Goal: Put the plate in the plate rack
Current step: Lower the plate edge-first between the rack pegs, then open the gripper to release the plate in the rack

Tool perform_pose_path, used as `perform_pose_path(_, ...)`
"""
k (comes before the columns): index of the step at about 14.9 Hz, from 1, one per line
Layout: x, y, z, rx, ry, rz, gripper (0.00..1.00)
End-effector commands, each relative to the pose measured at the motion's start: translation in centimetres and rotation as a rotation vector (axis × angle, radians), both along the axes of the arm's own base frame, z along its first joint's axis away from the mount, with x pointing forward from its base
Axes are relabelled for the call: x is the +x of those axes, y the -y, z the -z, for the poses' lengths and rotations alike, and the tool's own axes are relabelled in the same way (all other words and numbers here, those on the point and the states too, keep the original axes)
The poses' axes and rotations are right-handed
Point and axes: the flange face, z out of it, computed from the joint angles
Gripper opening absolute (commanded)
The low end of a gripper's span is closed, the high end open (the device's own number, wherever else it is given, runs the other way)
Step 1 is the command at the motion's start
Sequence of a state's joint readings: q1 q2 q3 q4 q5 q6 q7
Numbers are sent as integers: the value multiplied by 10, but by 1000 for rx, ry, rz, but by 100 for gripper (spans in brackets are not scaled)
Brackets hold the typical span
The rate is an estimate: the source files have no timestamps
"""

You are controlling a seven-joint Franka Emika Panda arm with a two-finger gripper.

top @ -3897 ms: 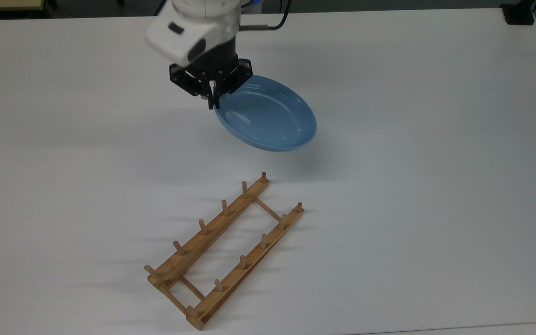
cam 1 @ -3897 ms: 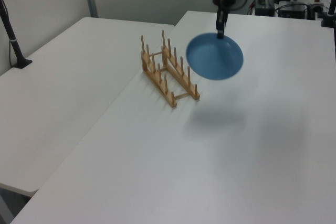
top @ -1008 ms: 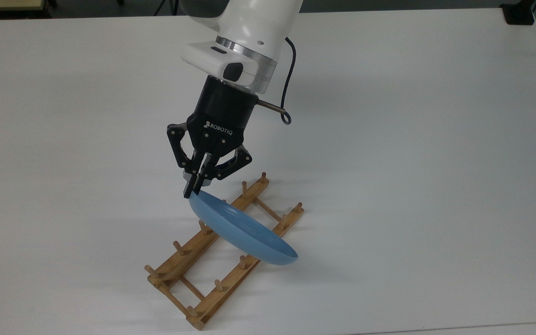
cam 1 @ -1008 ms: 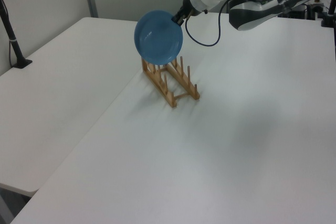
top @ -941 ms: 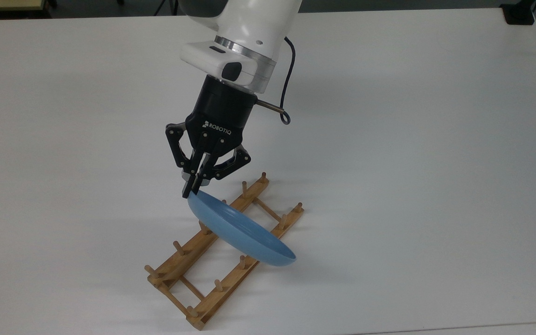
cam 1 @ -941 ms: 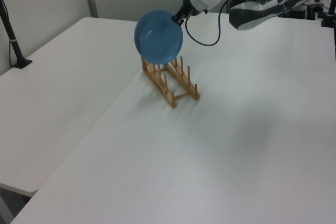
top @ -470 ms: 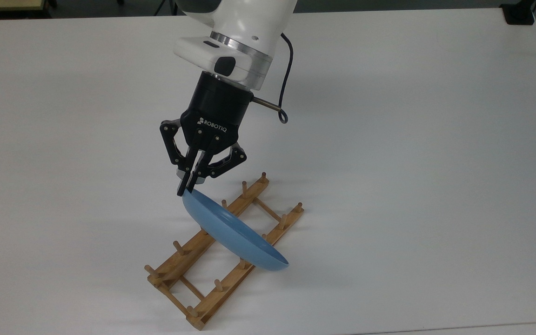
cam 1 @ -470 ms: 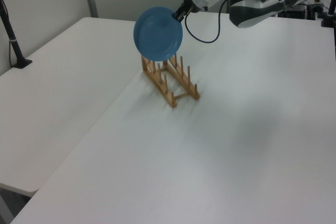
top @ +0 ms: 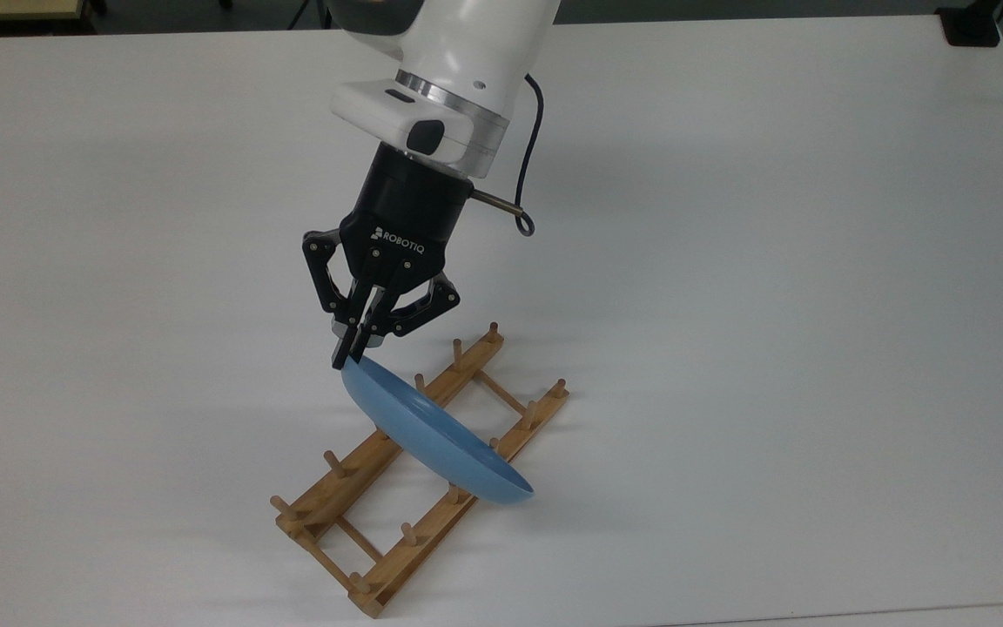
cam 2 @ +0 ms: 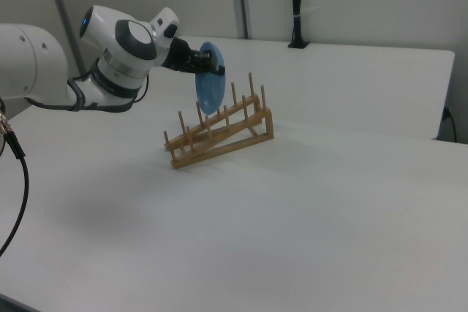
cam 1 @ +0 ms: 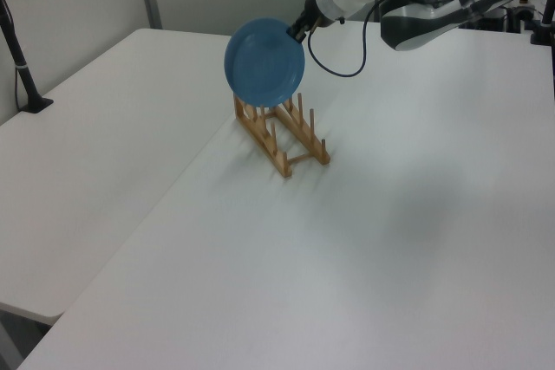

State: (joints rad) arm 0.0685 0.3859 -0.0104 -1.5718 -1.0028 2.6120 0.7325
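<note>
Gripper [top: 352,353] is seen clamped on the upper rim of the plate [top: 432,435], fingers pinched together on the edge. The plate is held on edge, nearly upright, hanging below the fingers.

- Top view: the plate is carried across the plate rack [top: 419,470], crossing both rails around the middle of the rack's length. Its lower edge overlaps the rail on the top view's right.
- Left view: the gripper [cam 1: 303,27] is seen at the plate's upper right rim; the plate [cam 1: 264,60] is shown face-on, its lower edge level with the peg tops of the plate rack [cam 1: 279,132].
- Right view: the plate [cam 2: 210,87] appears edge-on, over the plate rack [cam 2: 219,135], with the gripper [cam 2: 207,66] at its top.
- Whether the plate's lower edge is touching the rails or pegs cannot be told.

Progress, as judged: pickup and carry are done, and the plate has been turned upright over the rack. Seating is not yet done. The plate is not resting in a slot on its own, since its weight is borne by the grip.

Left to do: the plate is to be lowered between two peg pairs until it sits on both rails, then let go, and the arm cleared upward without the rim being caught.

The table [top: 771,261] is white and bare around the rack.
</note>
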Motion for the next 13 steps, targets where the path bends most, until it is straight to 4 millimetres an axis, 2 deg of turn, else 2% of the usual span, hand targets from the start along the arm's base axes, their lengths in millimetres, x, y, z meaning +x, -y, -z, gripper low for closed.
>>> perform_pose_path(1,-6,7,7,-36,5,-12,0)
perform_pose_path(2,-6,11,8,-45,3,-11,6)
perform_pose_path(3,-6,11,8,-45,3,-11,19)
perform_pose_path(4,-6,11,8,-45,3,-11,40)
perform_pose_path(5,-6,10,9,-44,2,-7,65)
perform_pose_path(7,-7,10,5,-42,8,-2,73)
perform_pose_path(8,-7,9,1,-32,14,3,80)
perform_pose_path(10,-8,5,-4,-21,24,4,82)
perform_pose_path(11,-10,3,-10,-13,32,18,86)
perform_pose_path(12,-11,1,-10,-5,33,40,96)
perform_pose_path(13,-11,0,-9,-3,30,54,98)
